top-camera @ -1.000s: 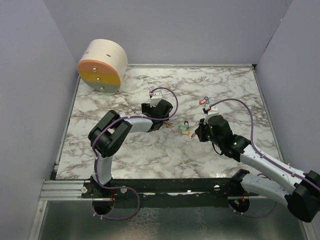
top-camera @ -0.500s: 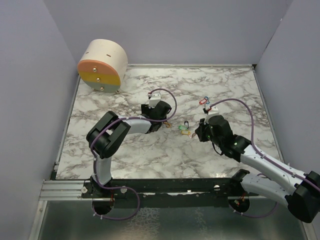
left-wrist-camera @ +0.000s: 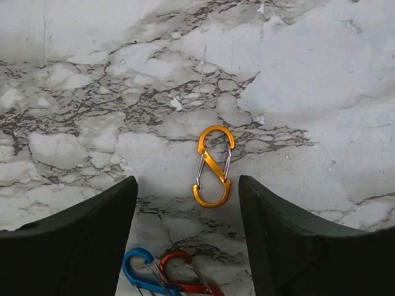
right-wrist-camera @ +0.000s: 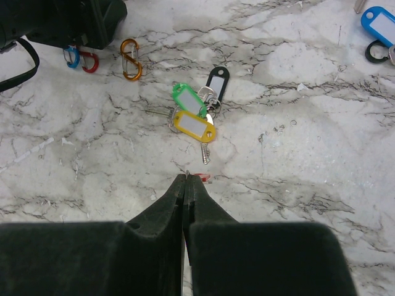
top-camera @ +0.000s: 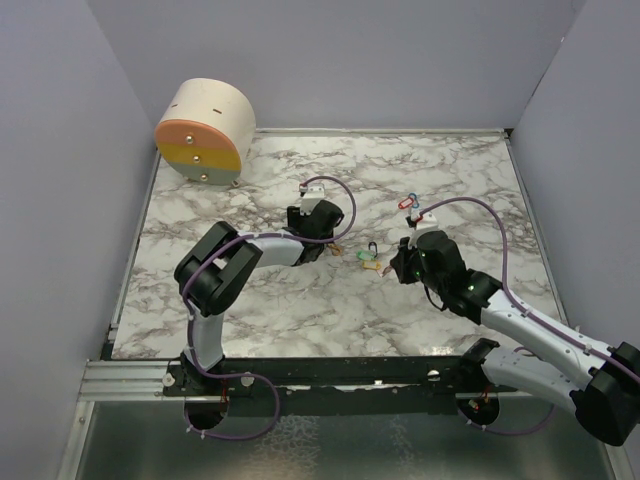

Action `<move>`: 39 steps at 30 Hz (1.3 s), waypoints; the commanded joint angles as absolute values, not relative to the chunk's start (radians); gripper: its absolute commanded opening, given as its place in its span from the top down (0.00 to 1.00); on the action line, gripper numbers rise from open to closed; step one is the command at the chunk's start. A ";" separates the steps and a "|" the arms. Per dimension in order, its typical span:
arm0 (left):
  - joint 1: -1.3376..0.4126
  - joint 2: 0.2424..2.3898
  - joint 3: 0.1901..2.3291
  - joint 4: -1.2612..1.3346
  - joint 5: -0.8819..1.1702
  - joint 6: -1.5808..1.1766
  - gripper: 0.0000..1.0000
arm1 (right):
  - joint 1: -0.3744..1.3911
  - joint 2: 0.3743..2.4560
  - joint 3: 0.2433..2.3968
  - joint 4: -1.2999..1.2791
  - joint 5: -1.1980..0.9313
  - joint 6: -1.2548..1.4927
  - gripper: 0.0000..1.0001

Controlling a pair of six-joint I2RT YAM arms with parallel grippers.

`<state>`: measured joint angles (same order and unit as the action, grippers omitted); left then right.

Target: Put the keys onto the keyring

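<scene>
Seemingly the ring pick-up is under way: the left hand [left-wrist-camera: 188, 185] is spread astride the orange clip [left-wrist-camera: 213, 166] on the counter [left-wrist-camera: 308, 74]. Pressed together, the right hand [right-wrist-camera: 186, 179] sits near the keys [right-wrist-camera: 194, 114], maybe nipping something red [right-wrist-camera: 201, 177]. Next, the left fingers must close squarely on the clip.

Lab cell: grey partition walls [top-camera: 350, 60]

Green, yellow, black-tagged keys [right-wrist-camera: 194, 126] clustered; orange carabiner keyring [left-wrist-camera: 213, 166] near.
</scene>
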<state>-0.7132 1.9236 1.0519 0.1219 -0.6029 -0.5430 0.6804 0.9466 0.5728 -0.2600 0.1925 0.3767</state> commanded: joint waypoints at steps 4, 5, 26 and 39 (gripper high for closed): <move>-0.710 1.963 1.084 0.123 -0.555 -0.517 0.35 | 0.678 0.938 0.567 -0.228 0.177 0.373 0.99; -0.710 1.965 1.084 0.123 -0.554 -0.518 0.37 | 0.678 0.938 0.568 -0.227 0.177 0.373 0.99; -0.705 1.988 1.095 0.128 -0.541 -0.506 0.57 | 0.678 0.940 0.572 -0.230 0.178 0.369 0.99; -0.698 1.982 1.087 0.141 -0.524 -0.491 0.86 | 0.678 0.941 0.570 -0.233 0.179 0.372 0.99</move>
